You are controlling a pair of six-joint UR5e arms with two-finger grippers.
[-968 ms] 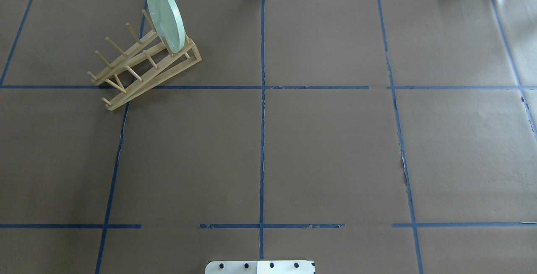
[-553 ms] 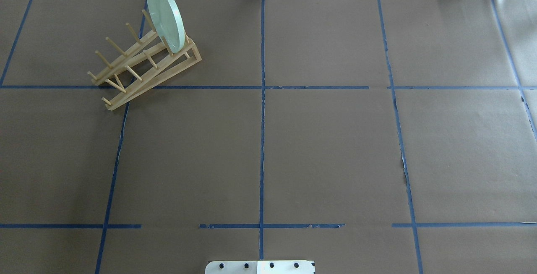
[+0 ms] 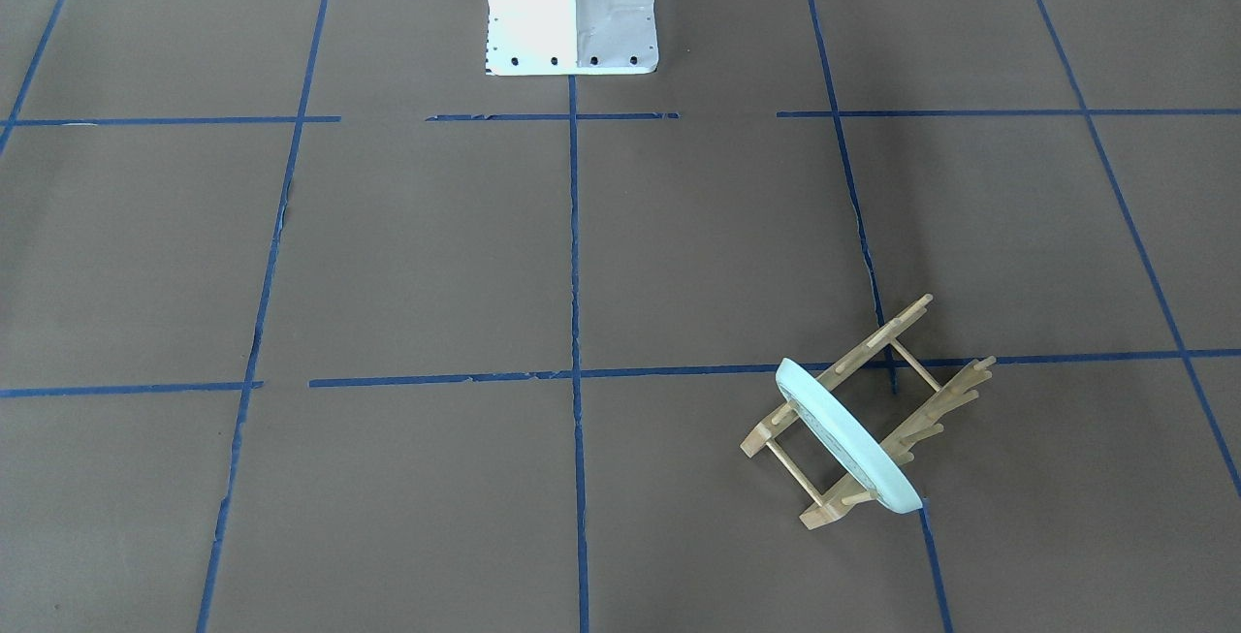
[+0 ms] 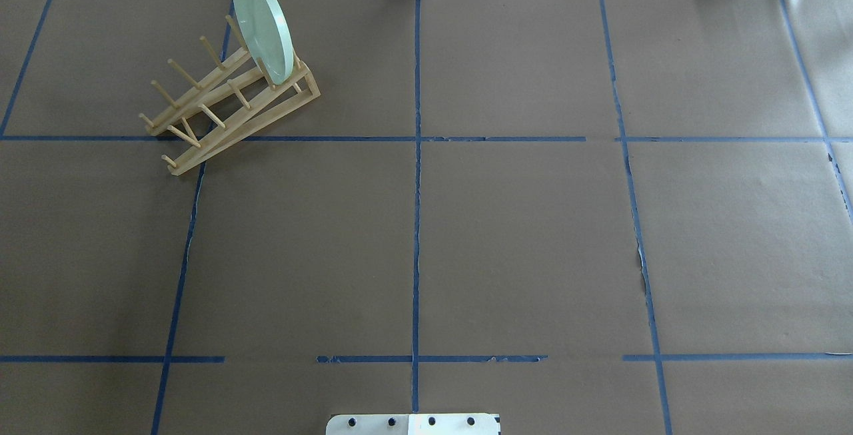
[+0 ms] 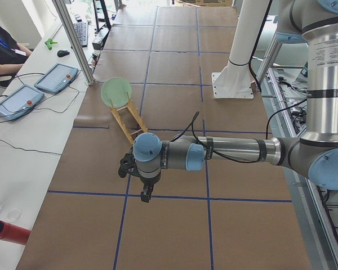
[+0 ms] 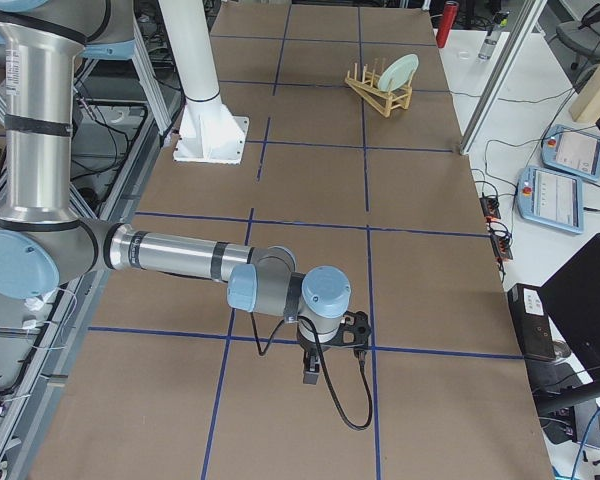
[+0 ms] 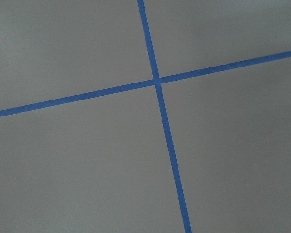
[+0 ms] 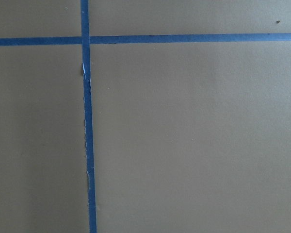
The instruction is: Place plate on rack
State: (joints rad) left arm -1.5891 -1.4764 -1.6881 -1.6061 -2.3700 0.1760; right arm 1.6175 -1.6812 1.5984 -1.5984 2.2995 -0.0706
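The plate (image 4: pixel 263 25) already stands on edge in the rack (image 4: pixel 220 112), slotted between the pegs at the rack's end farthest from me, in the far-left part of the bench (image 4: pixel 520 235) as the robot sees it. It tilts a little instead of standing dead vertical. I judge it stiff and hard with a smooth, probably slick face, light enough for one arm, and liable to chip if knocked against wood. If I had to touch it again I would take the top of the raised rim, pinching across its thickness from above, since the lower half is fenced in by pegs. The rack looks light and unanchored, so a sideways nudge on the plate could slide or tip the whole thing. It sits askew to the blue tape lines (image 4: pixel 416 222) and fairly near the bench's far edge, with little spare room behind it. Toward the robot and to the right the brown surface lies open. Both arms hang low over opposite ends of the bench, well apart from the rack. The left gripper (image 5: pixel 145 194) and the right gripper (image 6: pixel 311 375) show only in the side views, so I cannot tell how their jaws stand. Neither wrist camera shows anything but paper and tape.
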